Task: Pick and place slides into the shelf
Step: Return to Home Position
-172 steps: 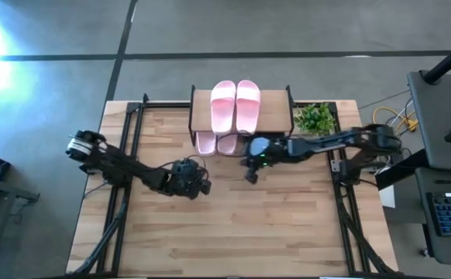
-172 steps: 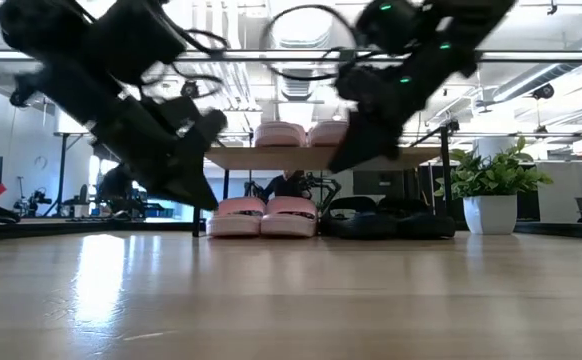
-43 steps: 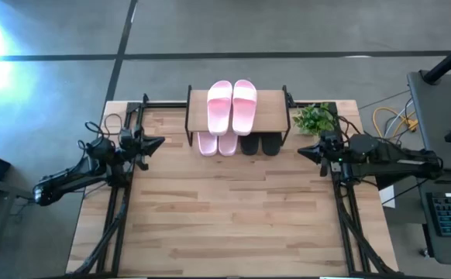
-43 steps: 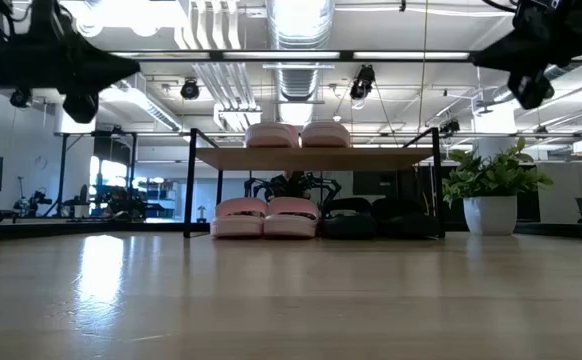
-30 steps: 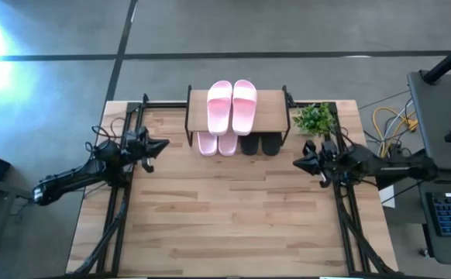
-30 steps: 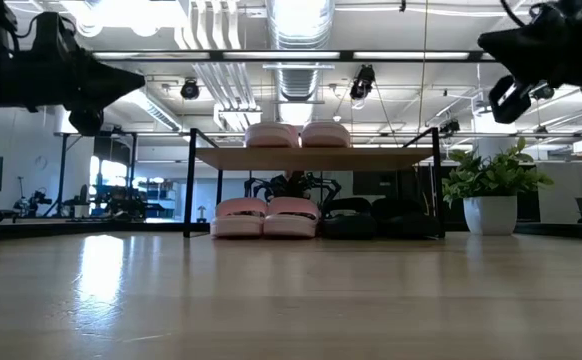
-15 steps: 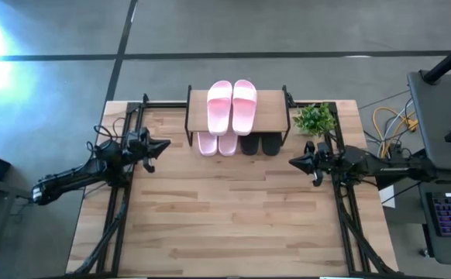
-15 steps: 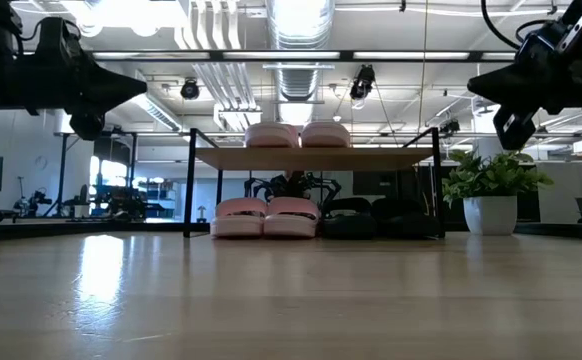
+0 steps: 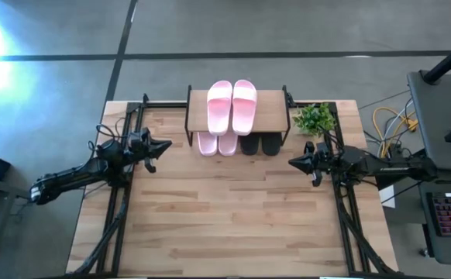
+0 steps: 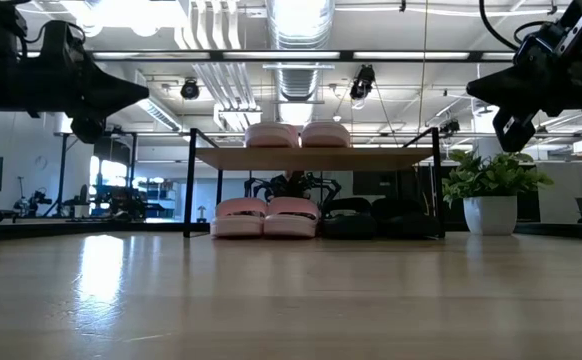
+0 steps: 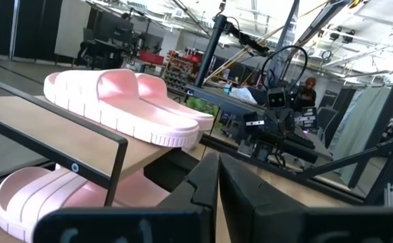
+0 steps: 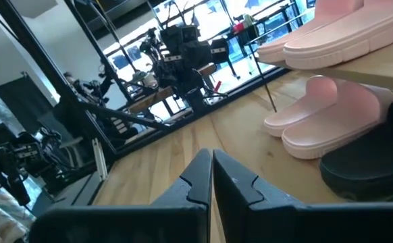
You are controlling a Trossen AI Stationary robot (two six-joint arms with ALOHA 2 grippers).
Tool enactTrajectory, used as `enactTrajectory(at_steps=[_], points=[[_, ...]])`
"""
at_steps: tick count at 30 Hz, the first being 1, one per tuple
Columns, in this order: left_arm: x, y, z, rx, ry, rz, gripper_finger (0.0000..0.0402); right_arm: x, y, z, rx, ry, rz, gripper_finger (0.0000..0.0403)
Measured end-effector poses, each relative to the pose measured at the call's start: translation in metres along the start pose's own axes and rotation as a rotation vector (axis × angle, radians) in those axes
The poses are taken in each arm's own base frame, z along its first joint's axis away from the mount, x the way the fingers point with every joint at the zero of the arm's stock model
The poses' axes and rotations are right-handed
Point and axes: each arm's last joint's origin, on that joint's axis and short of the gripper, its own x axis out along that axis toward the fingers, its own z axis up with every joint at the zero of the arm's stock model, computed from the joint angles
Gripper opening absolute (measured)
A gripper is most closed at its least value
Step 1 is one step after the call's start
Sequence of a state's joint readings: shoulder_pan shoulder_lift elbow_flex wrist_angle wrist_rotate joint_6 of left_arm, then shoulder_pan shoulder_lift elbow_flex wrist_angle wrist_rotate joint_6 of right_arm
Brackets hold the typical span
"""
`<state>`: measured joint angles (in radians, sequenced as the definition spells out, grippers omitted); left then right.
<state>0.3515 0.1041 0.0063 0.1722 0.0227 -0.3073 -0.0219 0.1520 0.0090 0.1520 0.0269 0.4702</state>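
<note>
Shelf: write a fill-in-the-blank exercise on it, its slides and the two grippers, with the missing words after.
The top pair of slides on the shelf is coloured ____.
Under the shelf, the black slides lie on the side of the ____ arm.
Under the shelf lie ____ slides in all.
The left gripper and the right gripper, each at its own table edge, hold nothing and have their fingers ____.
Missing words: pink; right; four; shut.

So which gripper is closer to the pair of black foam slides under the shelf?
Right. The right gripper hovers just right of the black foam slides; the left gripper is farther off, past the pale pink foam slides beside them.
</note>
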Motion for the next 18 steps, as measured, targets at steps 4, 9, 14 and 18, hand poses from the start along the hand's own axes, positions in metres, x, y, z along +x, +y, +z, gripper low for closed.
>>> enactTrajectory(at_steps=[4,9,14,18], points=[[0.0004,0.0002,-0.0007,0.000,0.006,0.002,0.0000,0.0000,0.0000,0.0000,0.000,0.000,0.000,0.0009],[0.0010,0.0005,-0.0015,-0.001,0.016,0.005,0.0000,0.0000,0.0000,0.0000,0.000,0.000,0.000,0.0009],[0.0015,0.0008,-0.0024,-0.001,0.025,0.008,0.0000,0.0000,0.0001,0.0001,0.000,0.000,0.001,0.0009],[0.0018,0.0010,-0.0029,-0.001,0.029,0.009,0.0000,0.0000,0.0001,0.0001,0.000,0.000,0.001,0.0009]])
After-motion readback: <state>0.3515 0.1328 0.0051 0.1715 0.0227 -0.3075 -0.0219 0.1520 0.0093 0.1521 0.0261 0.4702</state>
